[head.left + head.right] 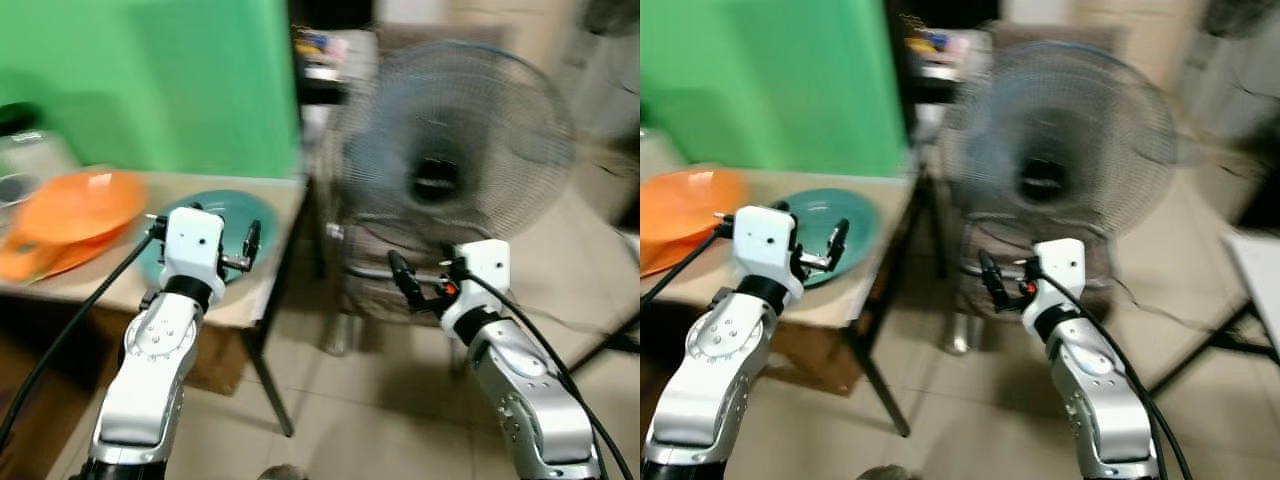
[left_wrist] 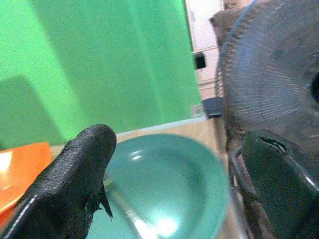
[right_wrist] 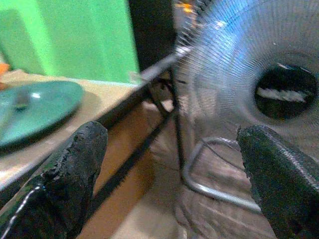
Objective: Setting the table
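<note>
A teal plate (image 1: 235, 208) lies near the right end of a small wooden table (image 1: 95, 285), with a blurred thin object in it (image 2: 127, 211). Left of it sit stacked orange dishes (image 1: 80, 205). My left gripper (image 1: 205, 235) hovers over the teal plate (image 2: 169, 179), open with nothing between its fingers (image 2: 79, 169). My right gripper (image 1: 440, 280) is off the table's right side, in front of a standing fan (image 1: 460, 150). It is open and holds nothing (image 3: 174, 133). The head views are blurred.
A green wall (image 1: 150, 80) rises behind the table. A clear container (image 1: 25, 160) stands at the table's far left. The fan's base and metal frame (image 3: 209, 164) stand on the tiled floor beside the table leg (image 1: 265, 385). A dark stand leg (image 1: 610, 345) crosses at the right.
</note>
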